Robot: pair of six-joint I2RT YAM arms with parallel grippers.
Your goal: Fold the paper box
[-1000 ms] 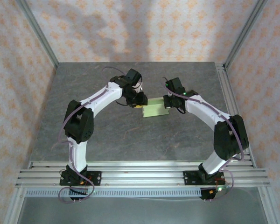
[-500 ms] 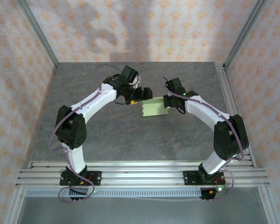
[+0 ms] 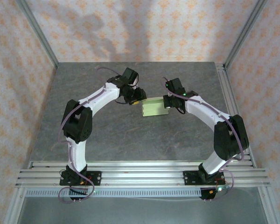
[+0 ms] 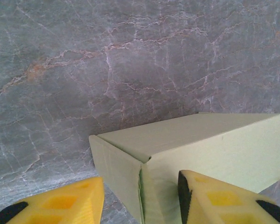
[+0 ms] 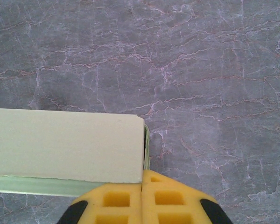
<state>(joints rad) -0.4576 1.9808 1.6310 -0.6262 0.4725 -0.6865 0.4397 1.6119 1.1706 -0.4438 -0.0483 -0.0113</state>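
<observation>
- Left arm's elbow has swung back inward since half a second ago, and the left gripper (image 3: 136,96) stays at the box's left end.
- One paper box (image 3: 153,108), two grippers.
- The box is pale green, low and crisply creased, and sits mid-table (image 3: 107,135).
- Its long axis runs left-right, with the right end slightly farther away.
- Left jaws are spread wide, straddling a corner.
- The right gripper (image 5: 143,183) pinches the right edge.

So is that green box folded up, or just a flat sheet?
Folded up: the paper box shows a top and side walls meeting at a corner.
</observation>
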